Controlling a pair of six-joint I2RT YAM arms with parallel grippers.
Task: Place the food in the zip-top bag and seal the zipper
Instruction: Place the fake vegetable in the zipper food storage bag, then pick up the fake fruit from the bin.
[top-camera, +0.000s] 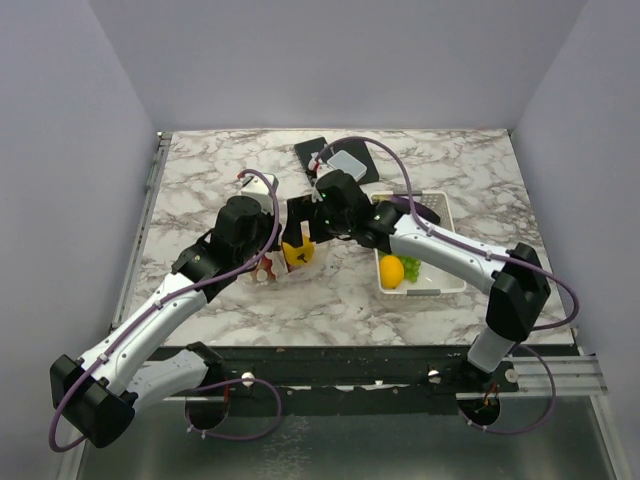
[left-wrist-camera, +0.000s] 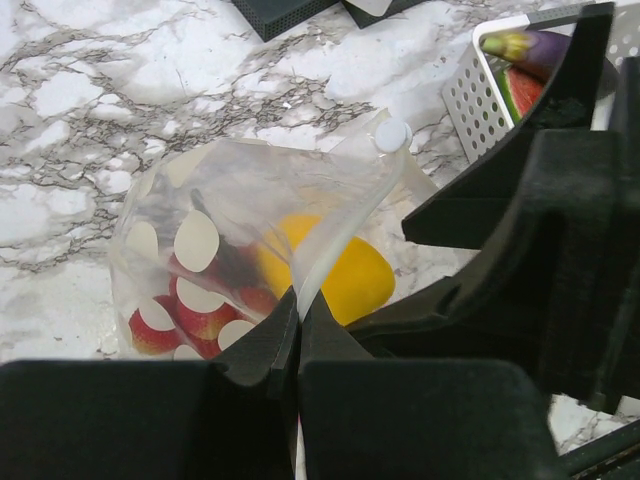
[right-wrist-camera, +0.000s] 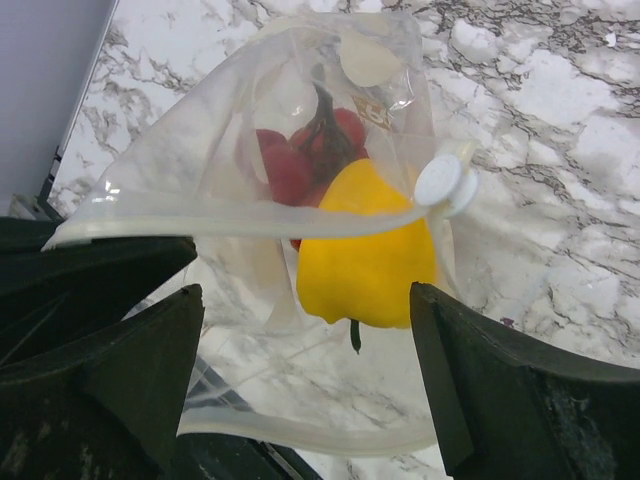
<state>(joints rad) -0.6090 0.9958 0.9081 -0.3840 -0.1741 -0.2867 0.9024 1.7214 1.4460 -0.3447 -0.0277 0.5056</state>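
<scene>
Sideways: bag (right-wrist-camera: 250, 110) mouth twd R fingers (right-wrist-camera: 520, 400)

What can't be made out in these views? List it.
- Top view: the left gripper and right gripper cover most of the zip-top bag.
- Left wrist view: the right gripper and the frame edge cut off the white basket.
- Right wrist view: red food blurs behind the bag's plastic; count unclear.
</scene>
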